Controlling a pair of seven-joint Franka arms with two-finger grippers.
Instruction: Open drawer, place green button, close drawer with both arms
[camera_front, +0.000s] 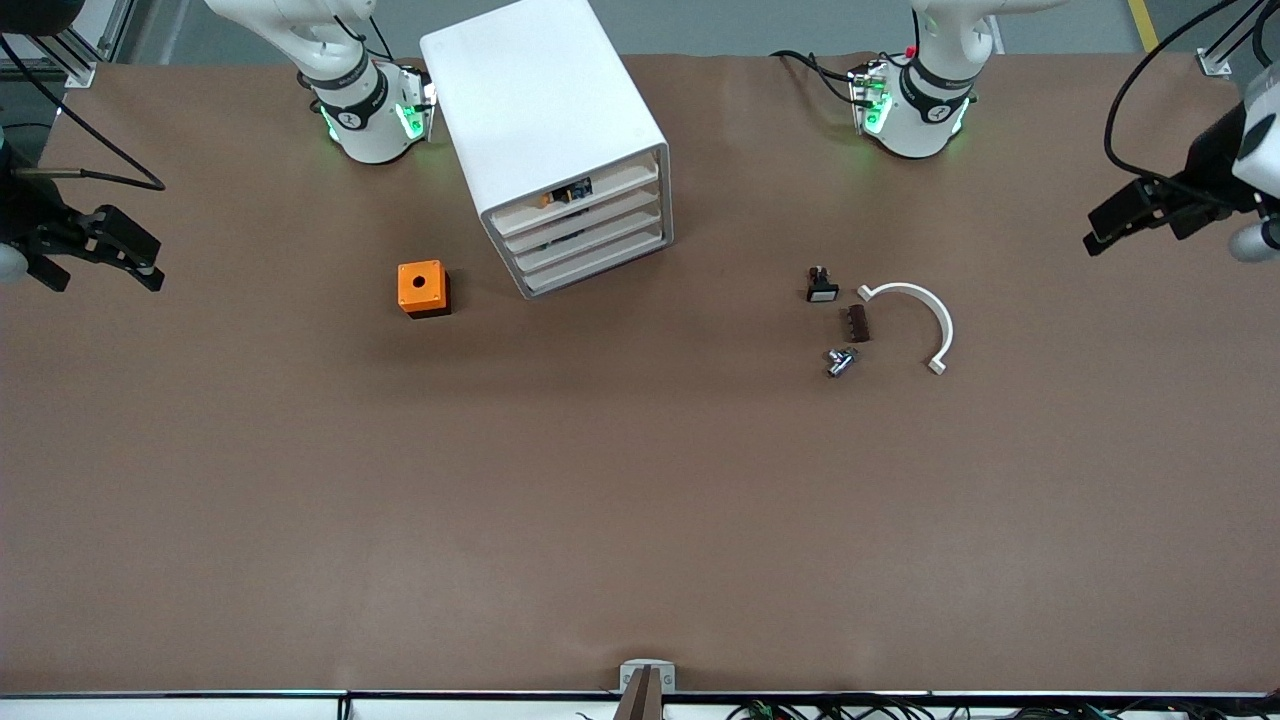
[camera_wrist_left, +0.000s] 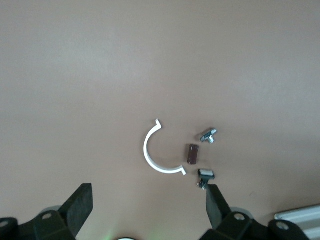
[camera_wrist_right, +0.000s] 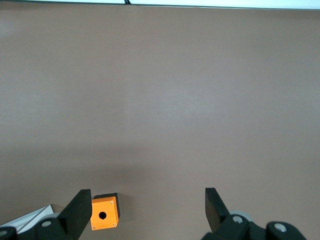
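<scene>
Grippers (camera_wrist_left: 147, 207) (camera_wrist_right: 145, 210) gape; only front view shows most of cabinet (camera_front: 560, 150)

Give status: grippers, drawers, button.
Left gripper open, empty, over its table end; right gripper same at its end. Cabinet drawers all shut. No green button visible. Nothing blocks the drawers; orange box sits beside.

The table (camera_front: 640, 500) looks matt brown; the cabinet (camera_front: 545, 110) is smooth white plastic; the small fitting (camera_front: 841, 361) shines like metal.
</scene>
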